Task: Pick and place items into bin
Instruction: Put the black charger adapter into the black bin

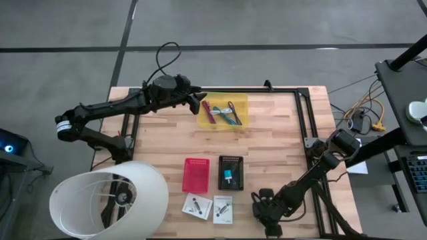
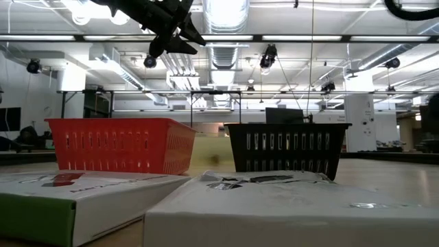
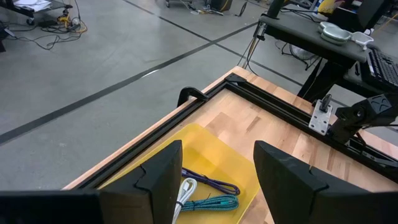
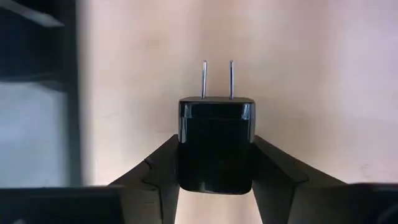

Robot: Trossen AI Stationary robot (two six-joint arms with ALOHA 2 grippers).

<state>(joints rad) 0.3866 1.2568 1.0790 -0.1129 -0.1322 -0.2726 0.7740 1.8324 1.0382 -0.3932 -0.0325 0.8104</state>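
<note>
Right end effector (image 4: 216, 163) clenched on black two-prong plug adapter (image 4: 216, 143) low over counter (image 1: 273, 143); left end effector (image 3: 214, 177) released above yellow tray (image 1: 223, 112).

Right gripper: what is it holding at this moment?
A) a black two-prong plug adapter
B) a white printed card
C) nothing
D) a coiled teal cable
A: the right wrist view shows the black plug adapter, prongs pointing away, clamped in the right gripper.

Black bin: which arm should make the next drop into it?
Right. The right gripper is shut on a black plug, low near the black bin. The left gripper is open and empty over the yellow tray.
</note>
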